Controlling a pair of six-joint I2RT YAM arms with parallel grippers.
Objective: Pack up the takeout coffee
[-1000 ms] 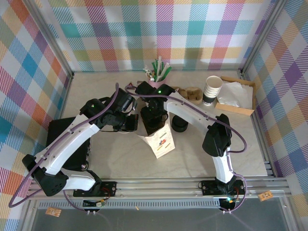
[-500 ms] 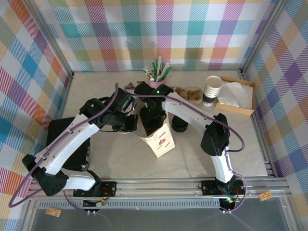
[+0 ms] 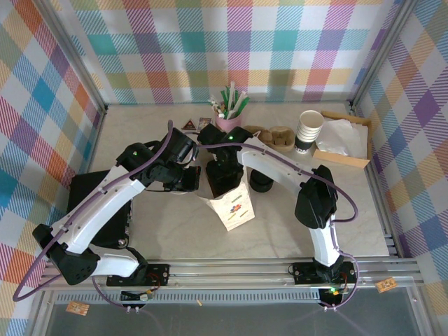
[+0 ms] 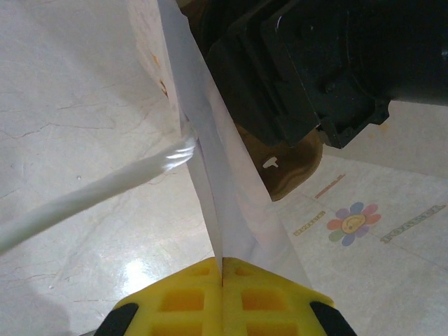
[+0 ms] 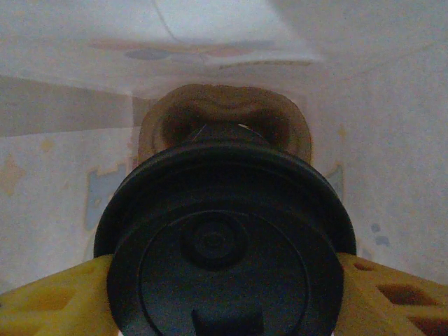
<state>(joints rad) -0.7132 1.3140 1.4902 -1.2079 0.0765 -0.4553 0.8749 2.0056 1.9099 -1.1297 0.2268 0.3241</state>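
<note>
The takeout coffee (image 5: pixel 224 245) sat inside the white paper bag (image 3: pixel 236 206) in the middle of the table (image 3: pixel 175 231), over a brown moulded carrier (image 5: pixel 224 112). The right gripper (image 3: pixel 225 173) grasped the cup, with yellow fingers (image 5: pixel 56 301) on either side of its black lid. The left gripper (image 4: pixel 222 280), just left of the bag, was clenched on the bag's edge

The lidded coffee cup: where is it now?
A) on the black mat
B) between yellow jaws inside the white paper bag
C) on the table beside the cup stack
B: the right wrist view shows its black lid between the jaws of the right gripper, paper bag walls around it.
</note>
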